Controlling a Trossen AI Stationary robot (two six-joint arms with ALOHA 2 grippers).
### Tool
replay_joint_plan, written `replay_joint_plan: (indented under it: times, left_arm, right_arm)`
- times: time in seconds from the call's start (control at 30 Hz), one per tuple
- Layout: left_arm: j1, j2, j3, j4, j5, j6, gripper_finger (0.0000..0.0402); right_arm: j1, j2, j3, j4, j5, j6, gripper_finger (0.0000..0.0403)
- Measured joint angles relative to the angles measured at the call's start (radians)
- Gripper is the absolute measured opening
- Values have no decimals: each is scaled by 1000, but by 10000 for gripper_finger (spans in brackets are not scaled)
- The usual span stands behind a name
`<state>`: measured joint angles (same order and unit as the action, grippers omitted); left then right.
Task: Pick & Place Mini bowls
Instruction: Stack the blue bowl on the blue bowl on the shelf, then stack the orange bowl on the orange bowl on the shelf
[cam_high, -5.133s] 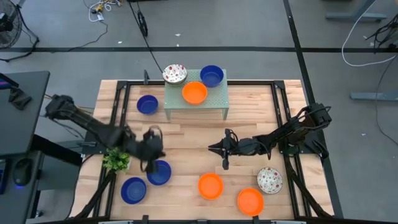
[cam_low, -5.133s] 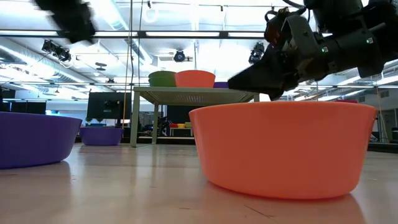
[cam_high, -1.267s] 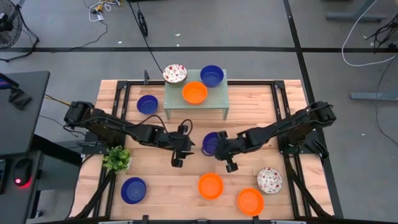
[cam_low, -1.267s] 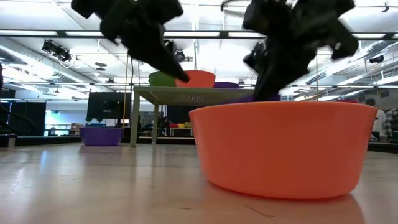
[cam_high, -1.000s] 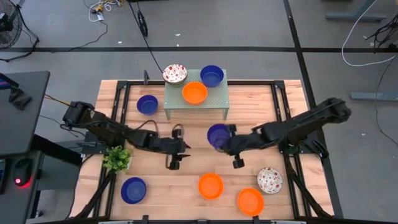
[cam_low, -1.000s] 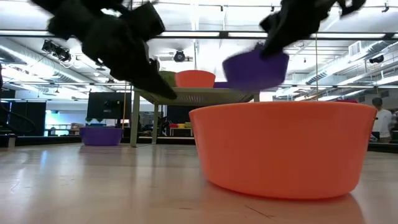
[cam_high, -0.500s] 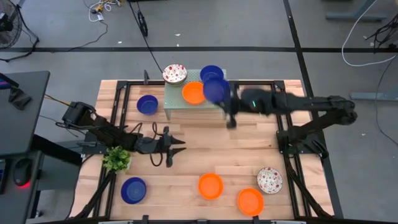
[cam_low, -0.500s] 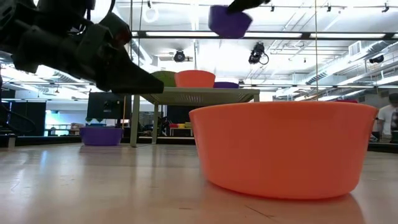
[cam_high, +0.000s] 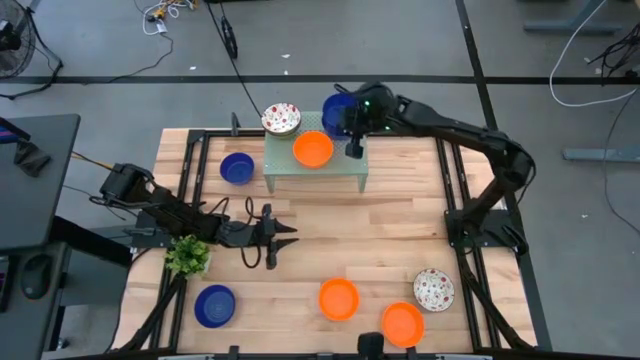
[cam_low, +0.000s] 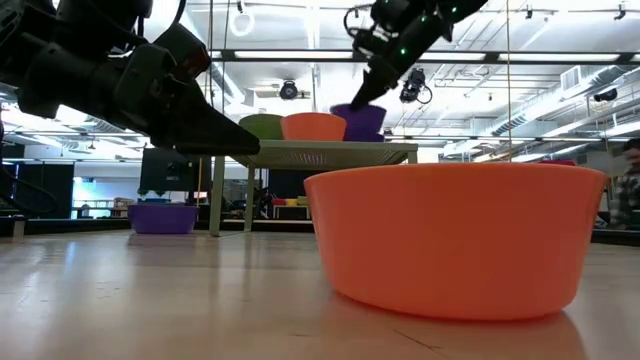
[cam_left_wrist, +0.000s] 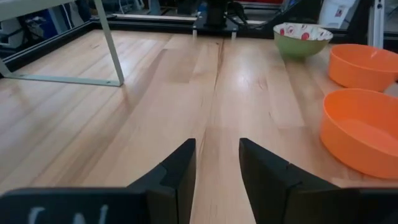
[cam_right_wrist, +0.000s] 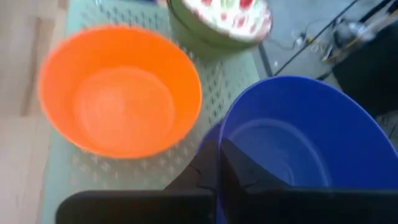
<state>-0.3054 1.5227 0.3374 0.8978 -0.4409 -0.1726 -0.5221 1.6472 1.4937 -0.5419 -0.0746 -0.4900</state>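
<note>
Right gripper (cam_high: 349, 128) clenched on the rim of a blue mini bowl (cam_right_wrist: 298, 146) over the green mesh stand (cam_high: 340, 160), beside an orange bowl (cam_high: 313, 149) and speckled bowl (cam_high: 281, 118), left gripper (cam_high: 283, 236) released, low over bare worktop (cam_high: 400, 230)

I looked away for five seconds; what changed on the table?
The left gripper passed its round blue mini bowl to the right gripper, which carried it over the pale green mesh stand. The other bowls stayed put.
</note>
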Motion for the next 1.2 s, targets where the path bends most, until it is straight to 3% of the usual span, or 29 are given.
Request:
replay_joint_plan:
  times: [0.73, 1.2]
  left_arm:
    - [0, 0, 0, -6, 0, -6, 126]
    - [0, 0, 0, -5, 0, -26, 126]
  right_arm:
    - [-18, 33, 1, -1, -49, 66, 12]
    - [-18, 40, 1, 26, -46, 74, 117]
